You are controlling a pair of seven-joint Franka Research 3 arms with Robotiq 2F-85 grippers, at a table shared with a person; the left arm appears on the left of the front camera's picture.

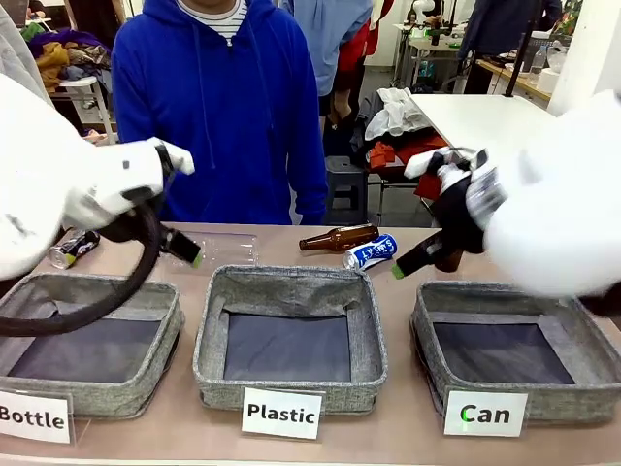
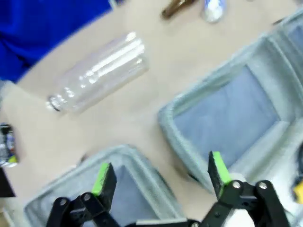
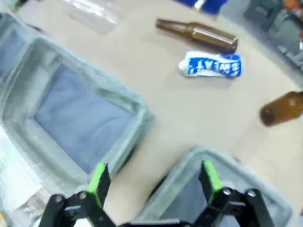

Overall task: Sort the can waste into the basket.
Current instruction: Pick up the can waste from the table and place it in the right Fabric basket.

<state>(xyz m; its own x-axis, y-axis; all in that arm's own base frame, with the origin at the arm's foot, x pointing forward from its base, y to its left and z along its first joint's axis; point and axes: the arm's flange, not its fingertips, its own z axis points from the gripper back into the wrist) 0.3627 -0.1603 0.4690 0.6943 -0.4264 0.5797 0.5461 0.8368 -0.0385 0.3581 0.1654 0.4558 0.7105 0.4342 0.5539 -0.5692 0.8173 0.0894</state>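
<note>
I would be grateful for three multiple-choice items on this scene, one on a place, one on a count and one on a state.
1. Where does the blue can lie? A) inside a basket B) on the table beside a brown bottle C) clamped in a gripper
2. How many fabric baskets stand in the row? A) two B) four C) three
3. How is the right gripper? A) open and empty B) shut on a can C) shut on a bottle
Answers: 1 B, it rests on the table behind the baskets. 2 C, the Bottle basket, the Plastic basket and the Can basket. 3 A, its jaws stand wide apart, nothing between.
</note>
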